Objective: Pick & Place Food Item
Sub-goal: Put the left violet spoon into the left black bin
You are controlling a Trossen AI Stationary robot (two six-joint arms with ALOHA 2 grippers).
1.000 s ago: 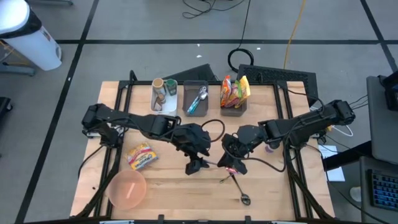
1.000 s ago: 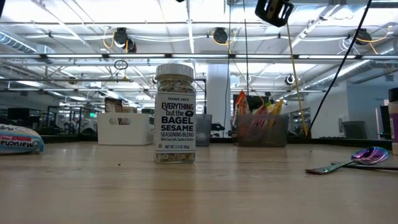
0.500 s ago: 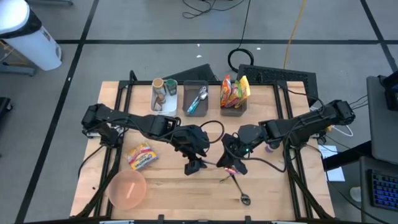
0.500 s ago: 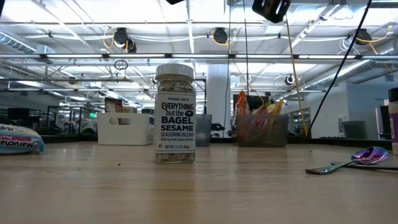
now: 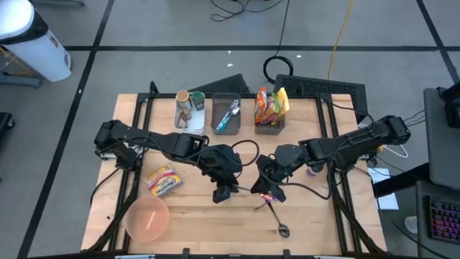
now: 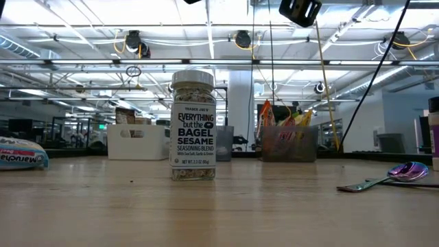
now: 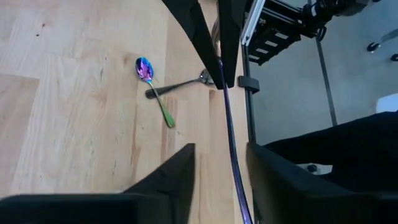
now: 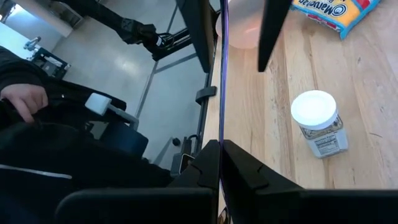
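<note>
A thin iridescent purple utensil (image 5: 249,190) hangs in the air over the middle of the table, between my two grippers. My right gripper (image 8: 219,152) is shut on one end of it. My left gripper (image 7: 219,148) faces it, open, with one finger on each side of the handle's other end and a gap left on both sides. Below them a seasoning jar (image 8: 317,122) with a white lid stands upright on its base on the wood; it also shows in the low view (image 6: 193,125). A yellow snack packet (image 5: 164,180) lies flat at the left. My right gripper pinches the handle's end (image 8: 219,135) between its two fingers. The fingers come from the table's right side, slanting a little down, and lie along the handle. The utensil sticks out from them toward my left gripper, clear of the table.
A pink bowl (image 5: 147,219) sits near the front left corner. Two spoons (image 7: 155,93) lie crossed on the wood near the front right; both show in the low view (image 6: 391,175). Along the far edge stand a white bin (image 5: 190,109), a grey utensil bin (image 5: 228,114) and a snack bin (image 5: 271,109).
My left gripper's fingers have come closer together around the utensil's handle. Both arms have kept their places, and the utensil has stayed level between them.
</note>
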